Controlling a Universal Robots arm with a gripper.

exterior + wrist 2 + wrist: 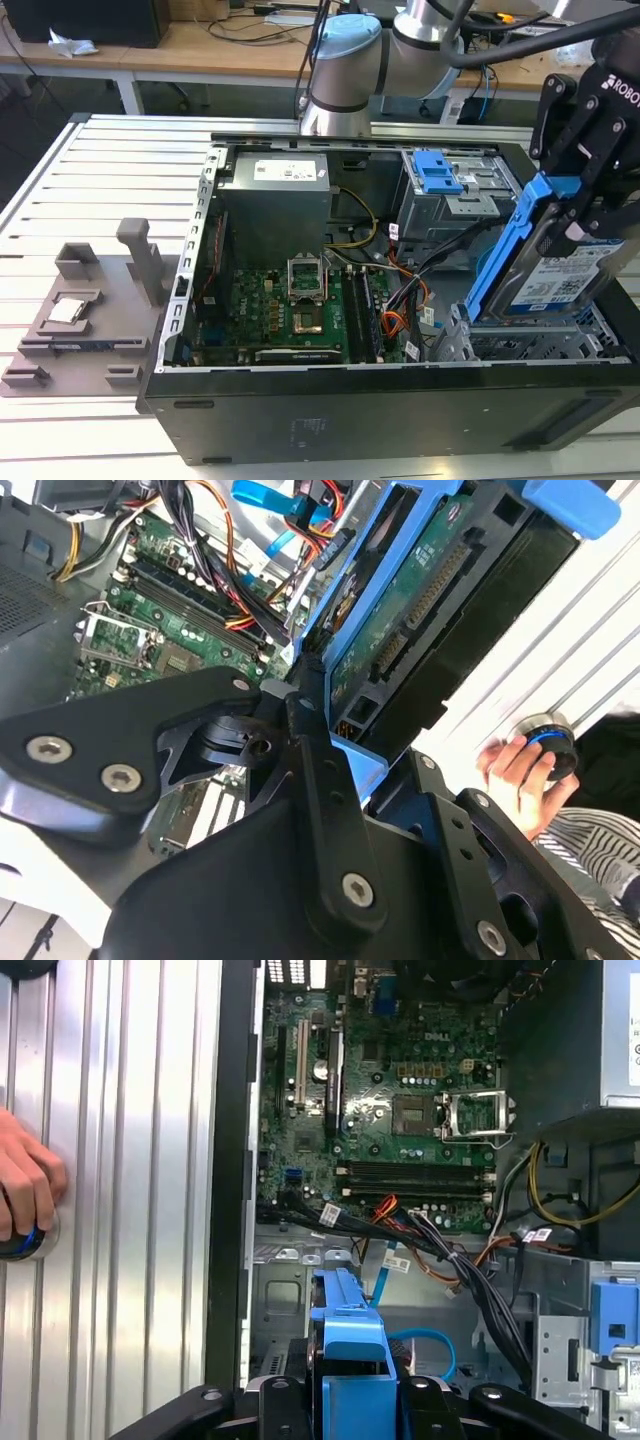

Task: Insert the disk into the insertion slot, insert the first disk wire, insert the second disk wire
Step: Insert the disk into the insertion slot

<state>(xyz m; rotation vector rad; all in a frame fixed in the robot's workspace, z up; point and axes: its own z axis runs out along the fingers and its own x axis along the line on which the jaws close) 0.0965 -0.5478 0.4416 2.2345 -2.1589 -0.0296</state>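
Ribbed aluminium table point(100, 170) with wooden benches behind; black PC case point(350, 420) lies open on it. Gripper point(578, 205) is clamped on the disk point(545, 270), fingers on its blue carrier near the upper end. Disk sits steeply tilted, label facing the exterior camera, over the case's front corner at that view's right. Its lower edge is at the mouth of the slot point(530, 345), and I can't tell if they touch. Disk is not seated; slot interior looks bare. In the second wrist view the disk's point(420, 610) green circuit-board side and connector end show. In the first wrist view the carrier edge point(350, 1330) sits between the fingers. Inside the case: motherboard point(290, 300) on the floor, PSU point(275, 200) at the back, taller cage point(455, 190) with a blue latch beside it. A cable bundle point(430, 265) runs loose between board and slot, no plug on the disk. Arm point(345, 70) stands behind the case, with its wrist reaching over to the exterior view's right and pitched down towards the slot. Grey fixture point(90, 310) sits on the table at the exterior view's left. A person's hand point(25, 1195) rests on a round blue-ringed knob point(548, 742) on the table, outside the case.
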